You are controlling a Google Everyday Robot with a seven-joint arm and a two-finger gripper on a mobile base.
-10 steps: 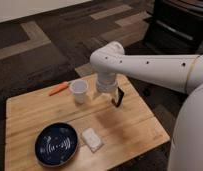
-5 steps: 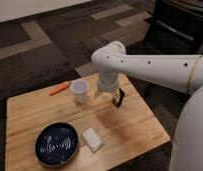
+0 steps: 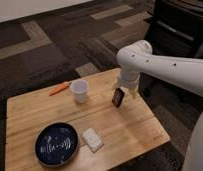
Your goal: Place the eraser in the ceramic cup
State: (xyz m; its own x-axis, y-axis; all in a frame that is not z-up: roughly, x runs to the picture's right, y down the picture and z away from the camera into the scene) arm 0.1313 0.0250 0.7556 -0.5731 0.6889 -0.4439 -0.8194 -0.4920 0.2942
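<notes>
The eraser (image 3: 117,97), a small black slab with an orange-brown edge, stands tilted on end on the table's right half. My gripper (image 3: 123,95) reaches down from the white arm (image 3: 160,62) and is open. The ceramic cup (image 3: 80,91), plain white and upright, stands on the table to the left of the eraser with a clear gap between them. The arm's wrist hides the upper part of the gripper.
A dark blue patterned bowl (image 3: 57,144) sits at the front left of the wooden table (image 3: 130,130). A whitish block (image 3: 92,139) lies beside it. An orange marker (image 3: 59,88) lies at the far edge behind the cup. Dark furniture (image 3: 180,25) stands at the back right.
The arm's upper part has shifted slightly to the right. The gripper has moved to the right, while the eraser stays at nearly the same spot to the right of the cup.
</notes>
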